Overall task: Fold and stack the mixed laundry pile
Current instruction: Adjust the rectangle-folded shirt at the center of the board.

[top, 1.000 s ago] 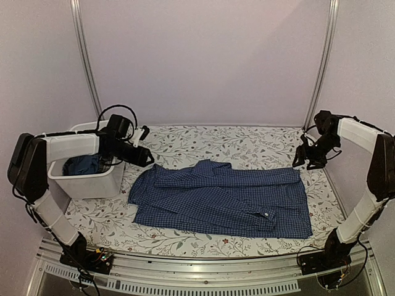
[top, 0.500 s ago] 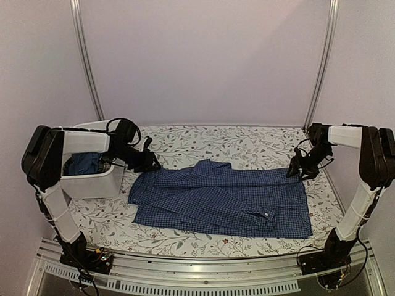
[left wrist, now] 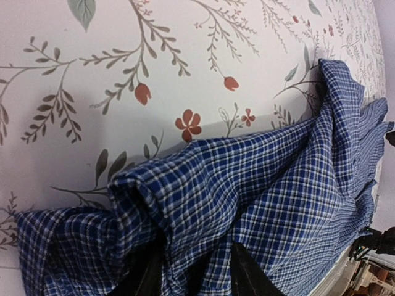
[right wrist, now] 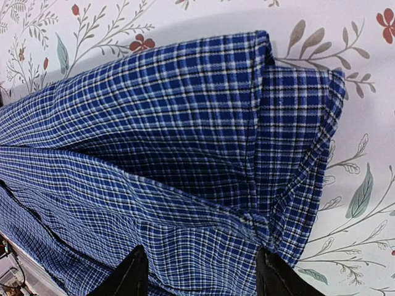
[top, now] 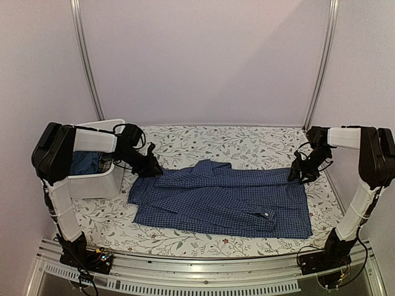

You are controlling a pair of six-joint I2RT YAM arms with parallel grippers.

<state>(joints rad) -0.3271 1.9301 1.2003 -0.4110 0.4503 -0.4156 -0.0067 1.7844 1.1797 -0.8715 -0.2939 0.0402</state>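
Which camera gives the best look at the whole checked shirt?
The top external view: the checked shirt lies spread out whole there. The left wrist view shows only a bunched edge, the right wrist view only a folded corner.

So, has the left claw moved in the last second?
Yes. The left gripper has dropped rightward, away from the white tub, onto the checked shirt's far left corner.

Collared shirt (top: 222,200) spread on the tablecloth (top: 247,145), centre. Tub (top: 92,182) to its left, garments (top: 83,163) inside. Left gripper (top: 153,169) at the shirt's far-left corner, right gripper (top: 297,176) at its far-right.
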